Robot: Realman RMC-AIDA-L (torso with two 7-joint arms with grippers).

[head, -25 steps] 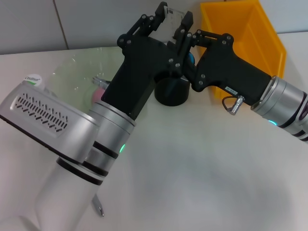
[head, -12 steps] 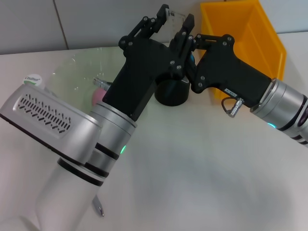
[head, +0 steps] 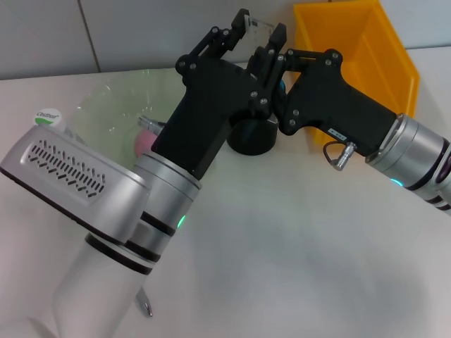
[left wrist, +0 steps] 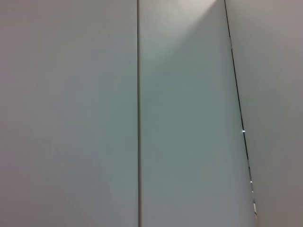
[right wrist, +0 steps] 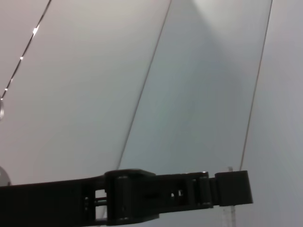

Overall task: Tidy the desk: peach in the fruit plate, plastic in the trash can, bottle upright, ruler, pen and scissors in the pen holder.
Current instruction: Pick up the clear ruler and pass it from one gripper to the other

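You can read little here: a white cap with a green label point(head: 48, 115) at the counter's left edge carries print too small to make out, and a small tag on the right arm's black housing is just as illegible. The left hand point(head: 261, 27) is raised above the black pen holder point(head: 251, 135), its fingers spread with the clear ruler point(head: 259, 27) between them; you cannot tell whether both pads touch it. The right hand point(head: 271, 70) sits just behind the left arm above the pen holder, and that arm hides its fingertips, so you cannot tell their state. Something blue shows between the two hands, mostly covered. The pink peach point(head: 146, 139) lies in the clear fruit plate point(head: 113, 105), half hidden by the left arm; a metal tip pokes out just above it. The yellow trash can point(head: 384, 56) stands at the back right, near the pen holder. The counter point(head: 282, 246) is white; pale panelled wall fills both wrist views, with a black linkage point(right wrist: 161, 196) crossing the right one.
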